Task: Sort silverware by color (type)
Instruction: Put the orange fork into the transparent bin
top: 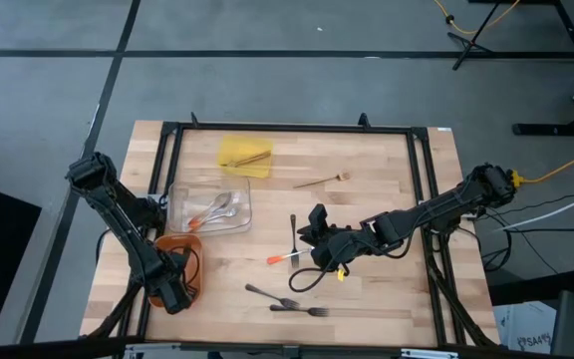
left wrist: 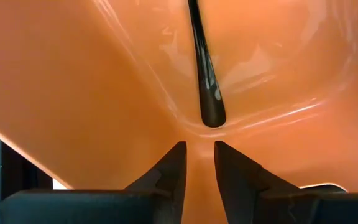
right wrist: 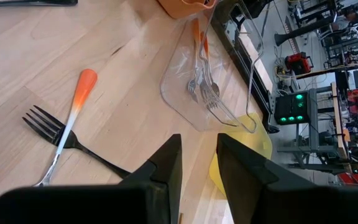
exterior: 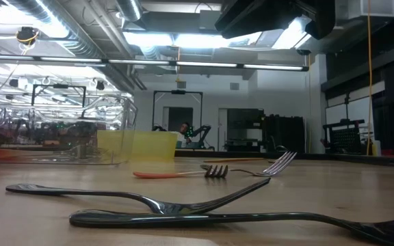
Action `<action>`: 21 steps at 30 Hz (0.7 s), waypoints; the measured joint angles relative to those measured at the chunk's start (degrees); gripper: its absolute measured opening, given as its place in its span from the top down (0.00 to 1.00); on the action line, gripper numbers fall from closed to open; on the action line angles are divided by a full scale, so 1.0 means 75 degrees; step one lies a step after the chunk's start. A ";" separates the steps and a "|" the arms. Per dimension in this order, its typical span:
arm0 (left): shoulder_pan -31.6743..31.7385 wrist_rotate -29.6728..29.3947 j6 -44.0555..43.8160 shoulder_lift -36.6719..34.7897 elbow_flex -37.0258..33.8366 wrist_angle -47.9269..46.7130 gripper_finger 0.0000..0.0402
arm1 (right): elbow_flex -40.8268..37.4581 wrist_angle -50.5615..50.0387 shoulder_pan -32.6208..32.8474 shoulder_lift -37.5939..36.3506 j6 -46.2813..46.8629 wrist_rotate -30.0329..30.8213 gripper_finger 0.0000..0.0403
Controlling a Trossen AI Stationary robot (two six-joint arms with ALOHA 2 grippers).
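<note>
The right tool point(top: 314, 225) hovers over the middle of the tabletop point(top: 387, 170), its two fingers a little apart with nothing between them. Two utensils lie close by it: a dark fork point(top: 294, 231) just beside it on the side toward the trays, its long axis running from the far edge toward the near edge of the tabletop, and a silver utensil with an orange handle tip point(top: 285, 259) crossing near it, angled across the tabletop with the orange end pointing toward the left arm's side. In the right wrist view the dark fork point(right wrist: 73, 140) and the orange-tipped one point(right wrist: 70, 118) overlap near their heads, so a clean grasp would likely want the handle ends, where they lie apart. The right arm is plainly the nearer one to both. Two more dark forks point(top: 285, 302) lie near the front edge, roughly parallel to it, between the two arms. A tan wooden utensil point(top: 322, 179) rests well apart toward the far side. The clear tray point(top: 209, 207) already holds orange-tipped silver pieces, the yellow tray point(top: 244, 155) sits beyond it, and the left tool point(top: 174, 289) is down in the orange tray point(top: 181, 261), fingers slightly apart and empty, with a dark handle point(left wrist: 205, 81) lying just ahead of them.
</note>
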 joint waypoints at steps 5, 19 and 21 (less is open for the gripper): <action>0.0000 0.0176 0.0000 -0.0051 0.0000 0.0001 0.81 | 0.0000 0.0003 0.0000 0.0000 0.0000 0.0000 0.76; 0.0000 -0.0593 0.0003 -0.1299 0.0003 0.0380 0.81 | 0.0000 -0.0010 0.0000 0.0000 0.1419 -0.0690 0.76; 0.0000 -0.1115 0.0029 -0.1556 0.0003 0.0557 0.81 | 0.0002 -0.0018 0.0003 0.0000 0.1646 -0.0851 0.76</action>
